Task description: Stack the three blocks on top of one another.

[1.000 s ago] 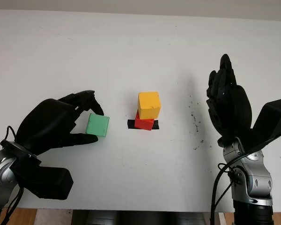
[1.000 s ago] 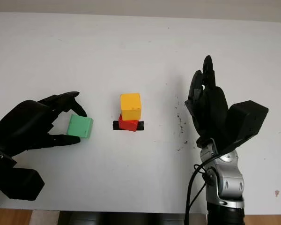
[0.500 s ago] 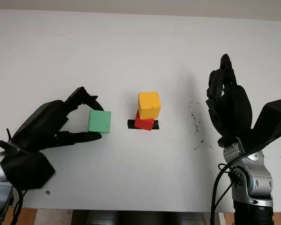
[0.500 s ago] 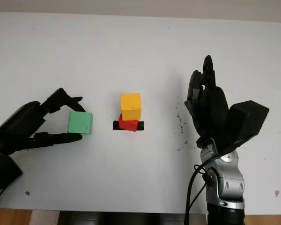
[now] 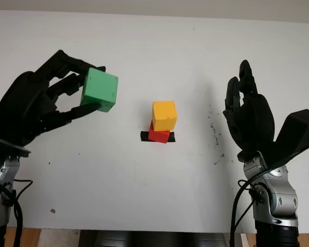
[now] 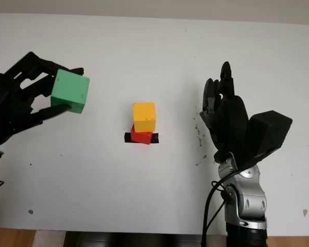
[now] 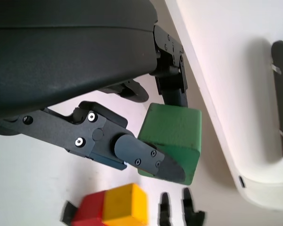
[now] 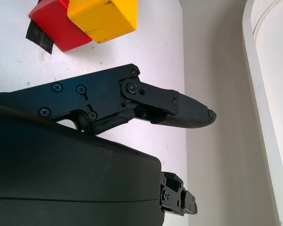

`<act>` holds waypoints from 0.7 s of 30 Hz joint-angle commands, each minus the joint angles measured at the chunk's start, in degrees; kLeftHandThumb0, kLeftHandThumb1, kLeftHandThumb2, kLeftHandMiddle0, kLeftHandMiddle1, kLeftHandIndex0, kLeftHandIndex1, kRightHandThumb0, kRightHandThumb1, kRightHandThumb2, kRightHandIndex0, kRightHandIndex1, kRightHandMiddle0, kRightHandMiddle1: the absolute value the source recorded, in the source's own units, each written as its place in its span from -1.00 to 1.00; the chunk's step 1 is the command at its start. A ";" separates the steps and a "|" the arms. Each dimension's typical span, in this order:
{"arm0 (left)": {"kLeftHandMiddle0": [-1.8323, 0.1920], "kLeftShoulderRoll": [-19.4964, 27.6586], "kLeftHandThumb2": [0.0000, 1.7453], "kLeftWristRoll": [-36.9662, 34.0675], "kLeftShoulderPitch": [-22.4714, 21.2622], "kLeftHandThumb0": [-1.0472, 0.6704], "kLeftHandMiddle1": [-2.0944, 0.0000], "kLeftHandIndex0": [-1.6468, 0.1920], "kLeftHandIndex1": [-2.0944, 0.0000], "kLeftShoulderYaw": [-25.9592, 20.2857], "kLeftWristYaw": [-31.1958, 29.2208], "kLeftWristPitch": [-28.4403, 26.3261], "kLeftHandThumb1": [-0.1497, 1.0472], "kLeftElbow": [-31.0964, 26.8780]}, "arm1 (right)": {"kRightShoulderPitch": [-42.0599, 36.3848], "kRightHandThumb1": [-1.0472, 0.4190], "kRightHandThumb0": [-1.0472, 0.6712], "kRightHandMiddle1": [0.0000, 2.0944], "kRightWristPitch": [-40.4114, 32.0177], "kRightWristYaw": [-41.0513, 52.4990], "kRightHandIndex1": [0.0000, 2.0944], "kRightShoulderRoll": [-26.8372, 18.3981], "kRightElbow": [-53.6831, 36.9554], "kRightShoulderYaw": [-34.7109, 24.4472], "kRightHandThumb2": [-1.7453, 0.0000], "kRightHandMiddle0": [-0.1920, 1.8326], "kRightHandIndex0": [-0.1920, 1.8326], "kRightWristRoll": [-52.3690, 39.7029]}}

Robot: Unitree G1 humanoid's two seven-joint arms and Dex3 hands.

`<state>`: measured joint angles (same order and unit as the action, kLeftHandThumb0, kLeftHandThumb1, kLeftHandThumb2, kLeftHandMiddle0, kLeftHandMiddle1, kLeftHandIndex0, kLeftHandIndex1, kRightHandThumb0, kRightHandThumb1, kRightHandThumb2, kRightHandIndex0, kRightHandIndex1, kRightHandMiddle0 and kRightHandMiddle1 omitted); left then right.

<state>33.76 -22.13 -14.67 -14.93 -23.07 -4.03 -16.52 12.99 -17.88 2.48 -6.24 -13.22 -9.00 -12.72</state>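
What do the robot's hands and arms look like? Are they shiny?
Both are matte black, not shiny. The left hand and right hand have chunky plastic shells and jointed fingers fastened with small silver screws. Below each hand sits a silver-grey metal wrist, with thin black cables looping beside it.

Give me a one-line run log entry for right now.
left hand: holds green block lifted, left of stack | stack: yellow block on red block | right hand: open, right of stack | green not placed
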 commanded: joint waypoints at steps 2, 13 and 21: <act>0.42 1.98 -0.94 -2.08 -6.20 -0.25 0.92 0.34 -0.19 0.14 -0.65 -5.94 0.94 -1.18 | -0.11 -1.00 -0.47 -1.00 0.95 -0.02 -1.00 0.45 0.04 0.29 0.28 -1.00 -1.00 0.22; 0.49 -6.17 -0.93 -3.34 -13.14 -0.26 0.95 0.40 -0.28 6.59 1.87 -20.31 0.94 1.51 | -0.59 -1.00 -0.46 -1.00 2.66 0.56 -1.00 1.13 1.10 0.88 0.28 -1.00 -1.00 0.49; 0.50 -11.56 -0.94 -0.67 -11.77 -0.29 0.96 0.43 -0.42 11.72 2.27 -22.71 0.95 2.78 | -0.96 -1.00 -0.46 -1.00 2.97 0.92 -1.00 0.92 1.53 0.56 0.29 -1.00 -1.00 0.51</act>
<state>22.71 -23.18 -26.82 -3.60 -20.53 -27.52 -13.77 13.05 -15.82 3.19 -5.13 -11.55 -8.18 -12.26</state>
